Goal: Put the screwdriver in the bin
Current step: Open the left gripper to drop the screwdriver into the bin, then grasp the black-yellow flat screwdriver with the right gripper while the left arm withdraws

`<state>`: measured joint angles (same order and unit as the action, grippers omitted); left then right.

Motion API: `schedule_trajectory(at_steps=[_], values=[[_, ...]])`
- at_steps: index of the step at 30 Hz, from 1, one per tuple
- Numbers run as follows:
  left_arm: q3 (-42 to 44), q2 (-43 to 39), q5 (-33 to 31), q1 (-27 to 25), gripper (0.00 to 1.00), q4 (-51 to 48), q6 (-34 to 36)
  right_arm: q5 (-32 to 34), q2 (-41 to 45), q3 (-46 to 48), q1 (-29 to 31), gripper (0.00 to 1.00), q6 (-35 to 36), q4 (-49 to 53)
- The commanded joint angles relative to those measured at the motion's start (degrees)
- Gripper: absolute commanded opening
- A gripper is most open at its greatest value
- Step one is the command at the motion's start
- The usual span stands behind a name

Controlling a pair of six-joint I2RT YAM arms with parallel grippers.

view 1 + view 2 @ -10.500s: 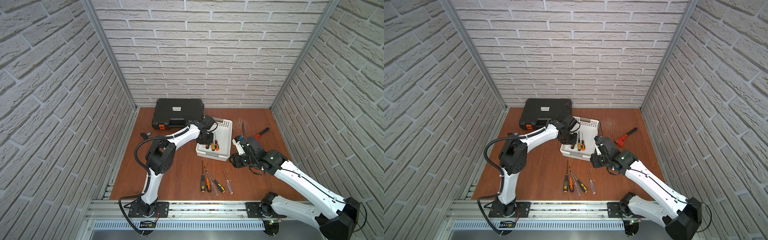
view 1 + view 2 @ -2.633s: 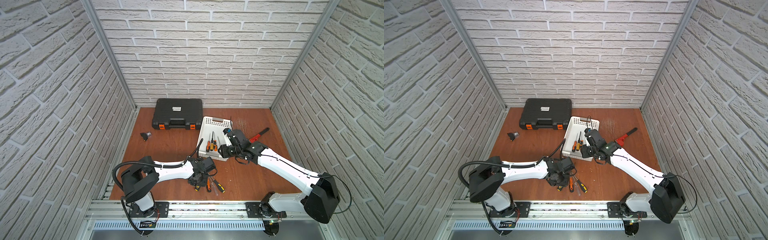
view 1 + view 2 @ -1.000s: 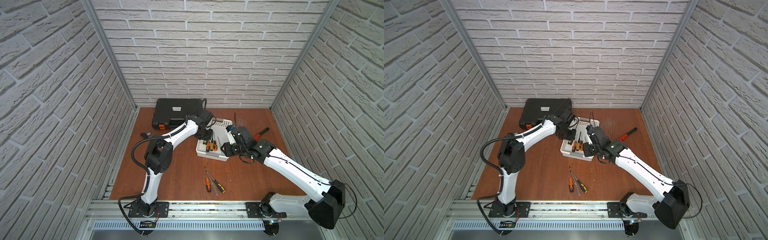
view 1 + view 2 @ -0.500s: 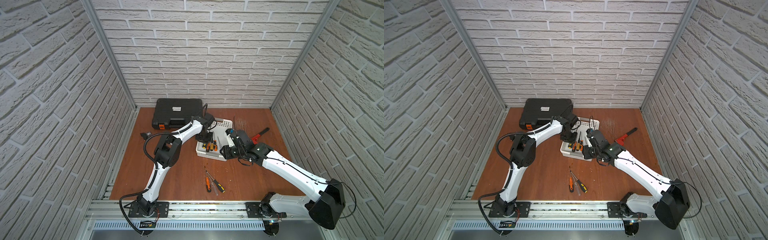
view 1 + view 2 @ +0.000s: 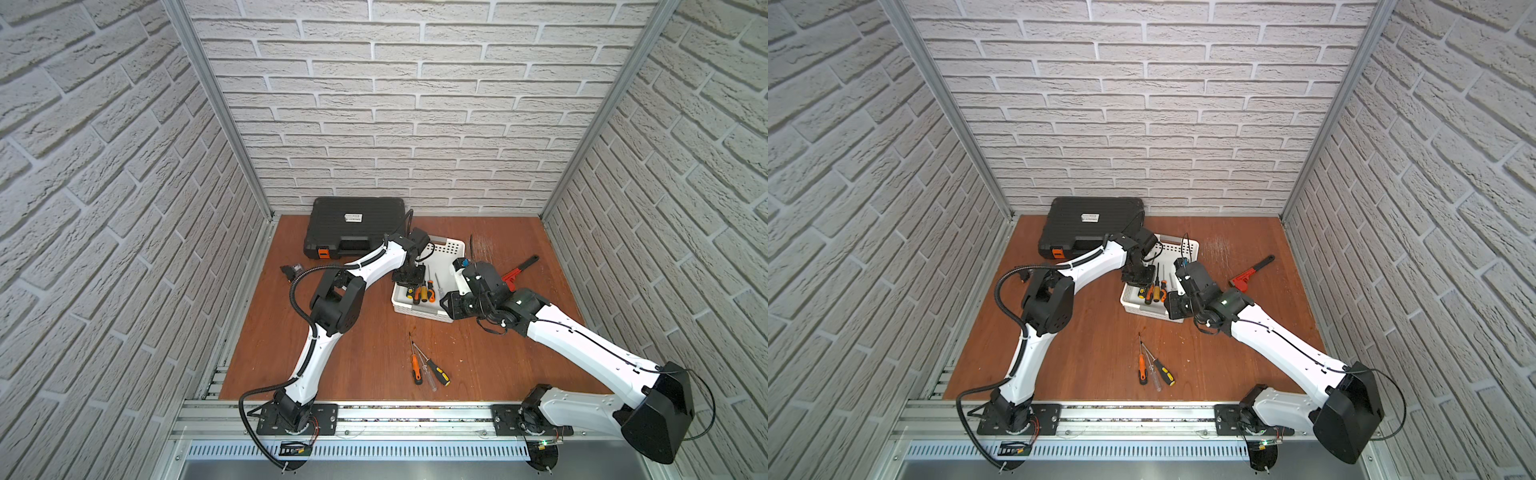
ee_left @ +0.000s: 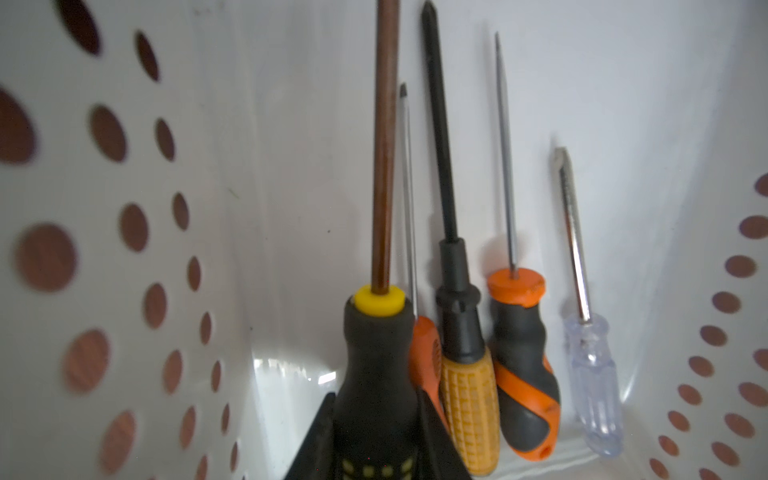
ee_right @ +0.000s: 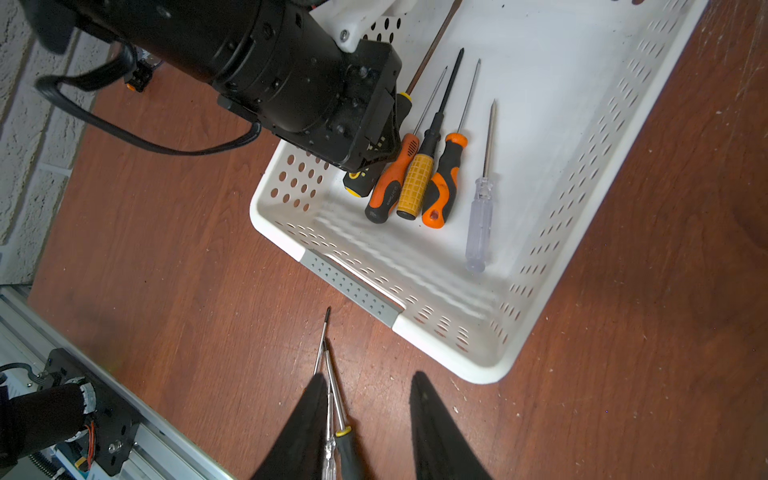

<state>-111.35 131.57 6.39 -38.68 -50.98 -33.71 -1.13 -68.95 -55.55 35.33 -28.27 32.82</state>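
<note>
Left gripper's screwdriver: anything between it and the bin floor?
Nothing visible. The left gripper, shut on the black-and-yellow screwdriver, is already inside the bin walls. The nearest thing is an orange-handled screwdriver lying right alongside; I cannot tell whether they touch.

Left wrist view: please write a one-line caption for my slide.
Left gripper holds a black-handled screwdriver inside the white bin, beside four other screwdrivers.

Left gripper (image 5: 1138, 283) down in the bin (image 5: 1144, 310) over a screwdriver (image 5: 1141, 294); three loose screwdrivers (image 5: 1153, 370) on the table (image 5: 1092, 353)
</note>
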Motion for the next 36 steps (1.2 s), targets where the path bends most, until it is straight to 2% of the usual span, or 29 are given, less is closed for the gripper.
schedule_trajectory(at_steps=[1,4,7,12,20,26,32,36], values=[[0.22,0.51,0.12,0.27,0.28,0.49,-0.72,0.69,1.26,0.52,0.35,0.35,-0.29,-1.97],[0.30,-1.28,-0.44,0.13,0.40,0.87,-0.65,0.51,1.10,-0.16,0.35,0.35,0.02,-1.50],[0.35,-3.09,-0.59,0.18,0.46,1.69,-0.82,0.89,1.27,-0.72,0.35,0.35,0.44,-0.94],[0.35,-6.42,-1.10,0.07,0.46,2.12,-1.59,1.73,2.66,-1.67,0.42,0.35,1.17,0.55],[8.58,-17.09,-0.60,0.01,0.46,9.25,-2.88,3.95,3.62,-2.63,0.43,0.36,4.22,5.25],[20.66,-27.90,-2.83,0.00,0.47,14.63,-3.17,2.53,2.53,-1.39,2.86,0.38,6.79,8.45],[34.80,-40.66,-7.18,-0.07,0.49,17.91,-3.50,4.81,-0.10,-0.12,10.20,0.39,6.37,13.28],[43.16,-48.66,-11.47,-0.17,0.51,17.92,-4.82,4.71,-1.29,3.49,15.29,0.41,3.23,12.46]])
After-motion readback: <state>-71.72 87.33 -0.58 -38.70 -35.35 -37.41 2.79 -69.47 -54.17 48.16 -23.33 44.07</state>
